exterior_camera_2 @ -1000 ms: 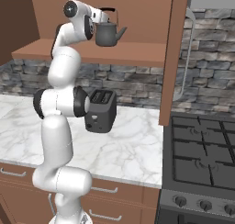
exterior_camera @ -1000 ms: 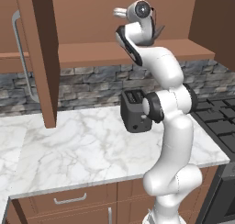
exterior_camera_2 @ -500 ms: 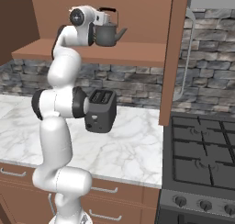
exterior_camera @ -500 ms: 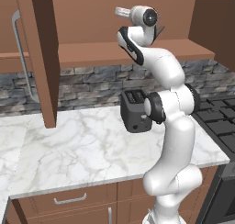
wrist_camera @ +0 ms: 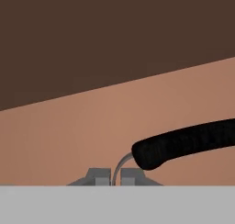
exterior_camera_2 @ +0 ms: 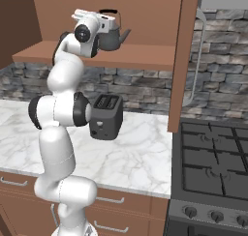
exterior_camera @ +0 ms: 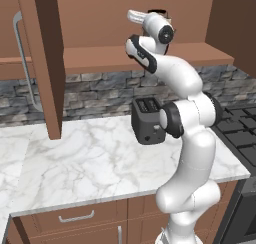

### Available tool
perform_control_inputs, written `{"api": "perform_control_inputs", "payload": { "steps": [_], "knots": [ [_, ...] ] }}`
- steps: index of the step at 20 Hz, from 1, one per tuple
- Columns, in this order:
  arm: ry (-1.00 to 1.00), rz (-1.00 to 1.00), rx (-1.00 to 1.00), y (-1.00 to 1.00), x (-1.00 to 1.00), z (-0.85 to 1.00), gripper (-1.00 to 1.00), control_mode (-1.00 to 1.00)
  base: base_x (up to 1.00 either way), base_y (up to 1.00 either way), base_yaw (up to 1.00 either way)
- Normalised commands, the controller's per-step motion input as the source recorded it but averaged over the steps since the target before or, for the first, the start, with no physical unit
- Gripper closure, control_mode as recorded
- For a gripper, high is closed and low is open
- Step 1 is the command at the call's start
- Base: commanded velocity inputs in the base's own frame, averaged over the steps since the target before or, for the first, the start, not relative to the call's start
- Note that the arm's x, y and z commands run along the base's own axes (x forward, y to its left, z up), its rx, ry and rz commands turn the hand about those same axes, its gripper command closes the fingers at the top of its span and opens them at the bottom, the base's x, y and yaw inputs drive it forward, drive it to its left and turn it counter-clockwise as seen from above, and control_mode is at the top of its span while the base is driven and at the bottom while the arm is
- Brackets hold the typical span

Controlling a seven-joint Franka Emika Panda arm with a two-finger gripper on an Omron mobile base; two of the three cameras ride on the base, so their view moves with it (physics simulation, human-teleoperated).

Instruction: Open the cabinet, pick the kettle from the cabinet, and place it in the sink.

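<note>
Your gripper point(wrist_camera: 111, 176) just went from wide to pinched shut on kettle point(exterior_camera_2: 112, 36) handle. Kettle sits on cabinet point(exterior_camera_2: 145, 53) shelf, 12 o'clock above toaster point(exterior_camera_2: 106, 116). Lift-out next, likely.

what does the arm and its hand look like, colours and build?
Glossy white rounded arm links with dark bands at the joints, and a round dark cap on the wrist. The hand ends in two small grey blocky fingertips. No cables visible.
</note>
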Motion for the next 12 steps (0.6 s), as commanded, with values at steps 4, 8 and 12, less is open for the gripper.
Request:
{"api": "perform_control_inputs", "payload": {
  "steps": [4, 8, 12],
  "knots": [
    [-0.07, 0.00, 0.00, 0.00, -0.44, 0.01, 1.00, -1.00, 0.00, 0.00, 0.00],
    [-0.01, 0.00, 0.00, 0.00, -0.50, 0.07, 1.00, -1.00, 0.00, 0.00, 0.00],
    [0.01, 0.00, 0.00, -0.01, -0.52, 0.07, 1.00, -1.00, 0.00, 0.00, 0.00]
  ]
}}
